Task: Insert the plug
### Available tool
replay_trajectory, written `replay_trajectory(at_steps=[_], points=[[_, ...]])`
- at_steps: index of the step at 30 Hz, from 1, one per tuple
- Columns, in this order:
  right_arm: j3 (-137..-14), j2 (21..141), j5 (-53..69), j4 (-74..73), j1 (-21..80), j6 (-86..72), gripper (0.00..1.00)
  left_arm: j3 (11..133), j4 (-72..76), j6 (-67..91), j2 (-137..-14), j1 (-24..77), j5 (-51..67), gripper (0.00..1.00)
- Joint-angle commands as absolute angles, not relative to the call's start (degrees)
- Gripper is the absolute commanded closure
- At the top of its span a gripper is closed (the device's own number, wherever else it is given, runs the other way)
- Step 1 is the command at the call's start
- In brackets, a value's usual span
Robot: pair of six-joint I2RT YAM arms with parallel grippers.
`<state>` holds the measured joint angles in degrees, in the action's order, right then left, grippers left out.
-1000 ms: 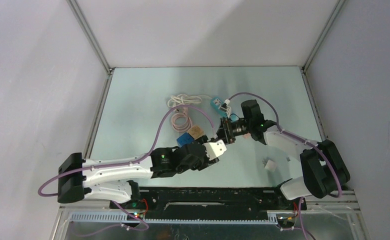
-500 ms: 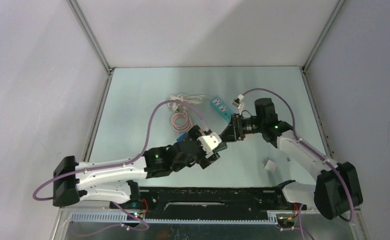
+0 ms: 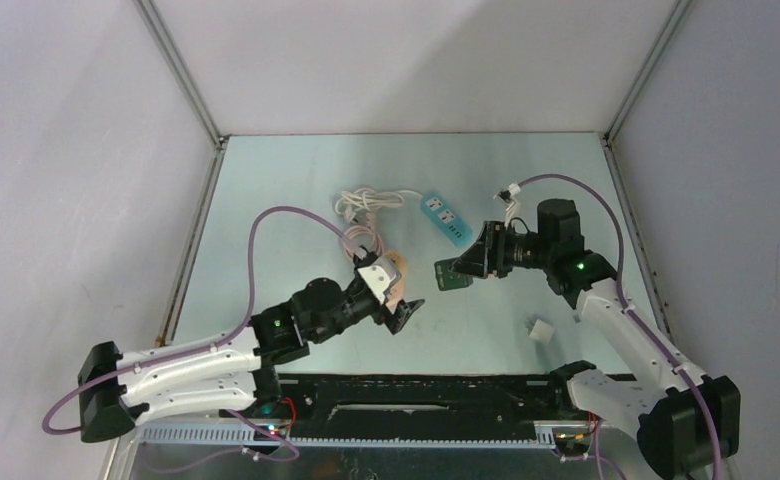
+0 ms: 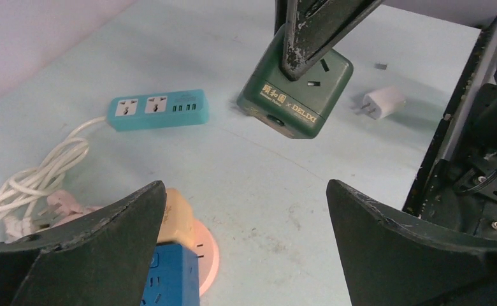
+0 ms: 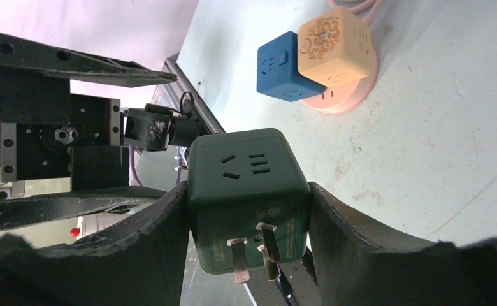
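The plug is a dark green cube adapter (image 5: 249, 185) with metal prongs on the face turned to the right wrist camera. My right gripper (image 5: 246, 191) is shut on its two sides and holds it above the table (image 3: 266, 200). From above, the cube (image 3: 453, 274) hangs near the table's middle. The left wrist view shows the cube (image 4: 297, 95) too. The teal power strip (image 3: 444, 218) lies flat behind it, also seen from the left wrist (image 4: 158, 109). My left gripper (image 3: 398, 300) stands wide open and empty (image 4: 246, 185), left of the cube.
A blue cube (image 5: 284, 67) and a beige cube (image 5: 334, 41) sit on a pink round socket (image 5: 348, 95), right by the left fingers. The strip's white cable (image 3: 366, 200) and a pink cable (image 3: 361, 238) lie coiled at the back left. A small white charger (image 3: 541, 330) lies near right.
My left gripper opened, let go of the green cube and rose a little. The right arm moved a little to the right and up, carrying the cube with it.
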<state>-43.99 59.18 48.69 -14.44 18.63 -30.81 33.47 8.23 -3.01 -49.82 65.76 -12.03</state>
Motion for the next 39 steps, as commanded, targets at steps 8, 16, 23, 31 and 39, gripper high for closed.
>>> replay_trajectory(at_steps=[8,16,23,31,39], points=[[-45.27,50.1,49.78,-13.69,15.54,-25.37,1.0,32.95,18.78,14.48,-52.55,60.36,-1.73,0.02],[-45.18,47.23,52.71,-11.8,15.56,-24.71,1.0,32.52,24.85,22.8,-54.06,58.16,8.34,0.02],[-44.41,47.13,53.99,-9.66,15.57,-25.32,1.0,33.07,27.7,24.68,-55.2,56.93,14.27,0.03],[-43.46,46.37,54.63,-7.26,15.66,-26.72,1.0,32.19,28.67,15.24,-55.16,56.78,17.79,0.06],[-43.51,49.67,53.5,-10.4,15.64,-28.43,1.0,32.52,28.91,-5.22,-56.55,56.87,15.4,0.09]])
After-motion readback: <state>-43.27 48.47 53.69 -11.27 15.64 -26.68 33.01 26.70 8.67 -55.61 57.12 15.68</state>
